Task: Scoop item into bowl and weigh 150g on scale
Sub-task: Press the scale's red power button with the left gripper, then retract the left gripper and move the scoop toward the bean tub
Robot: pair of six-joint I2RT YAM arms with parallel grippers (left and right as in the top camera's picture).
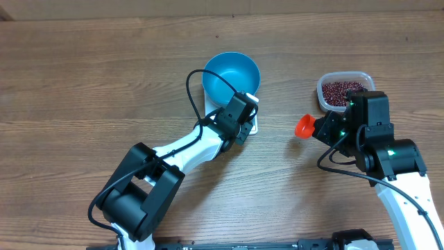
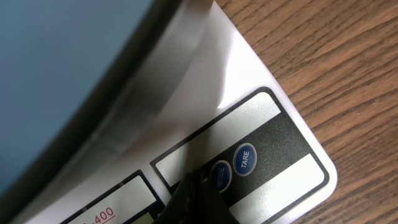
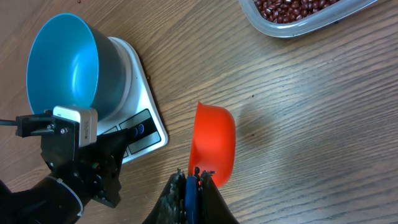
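Overhead, the blue bowl [image 1: 232,73] sits on the white scale [image 1: 252,127], the left gripper [image 1: 244,111] lowered at the scale's panel edge, while the right gripper [image 1: 320,128] holds an orange-red scoop [image 1: 304,126] near the clear tub [image 1: 345,76] of red-brown beans [image 1: 338,90]. The left wrist camera shows its jaws pressed together, their tip at the round button beside the TARE button [image 2: 244,160]. The right wrist camera shows its jaws clamped on the scoop's blue handle, the cup over the wooden table [image 3: 311,124] between scale and tub.
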